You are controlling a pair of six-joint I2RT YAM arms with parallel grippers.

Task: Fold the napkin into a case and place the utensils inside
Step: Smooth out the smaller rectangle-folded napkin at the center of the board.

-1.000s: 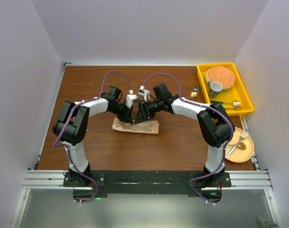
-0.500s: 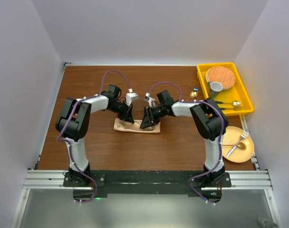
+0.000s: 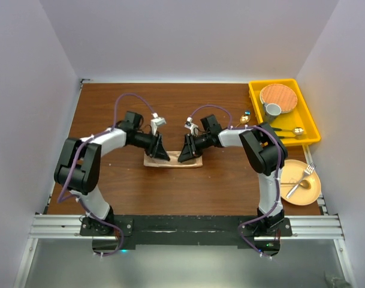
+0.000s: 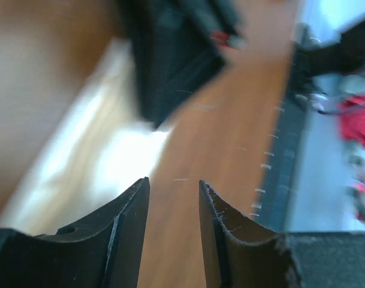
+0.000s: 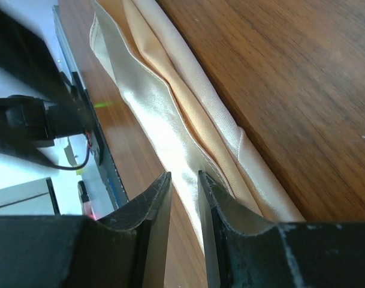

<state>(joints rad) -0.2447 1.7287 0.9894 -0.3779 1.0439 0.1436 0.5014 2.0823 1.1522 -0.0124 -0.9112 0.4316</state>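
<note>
The napkin (image 3: 173,161) lies folded into a narrow peach satin strip, the case, in the middle of the table. My left gripper (image 3: 160,151) stands at its left part, open, with nothing between the fingers; in the blurred left wrist view the left gripper (image 4: 173,183) points past the cloth (image 4: 92,150) at bare wood. My right gripper (image 3: 186,152) is low at the strip's right part. In the right wrist view the right gripper (image 5: 183,175) has its jaws narrowly apart, astride the cloth's (image 5: 152,126) near edge. Utensils: a gold spoon (image 3: 293,131), a blue-and-gold piece (image 3: 246,117), a fork (image 3: 306,171).
A yellow bin (image 3: 254,105) at the back right holds a round wood-toned plate (image 3: 278,95) and a grey cup (image 3: 272,110). A beige plate (image 3: 311,195) near the right edge carries the fork and another spoon (image 3: 294,189). White walls close in on both sides.
My left gripper has opened, let go of the napkin and risen. My right gripper has narrowed its jaws and come down onto the strip's right part.
</note>
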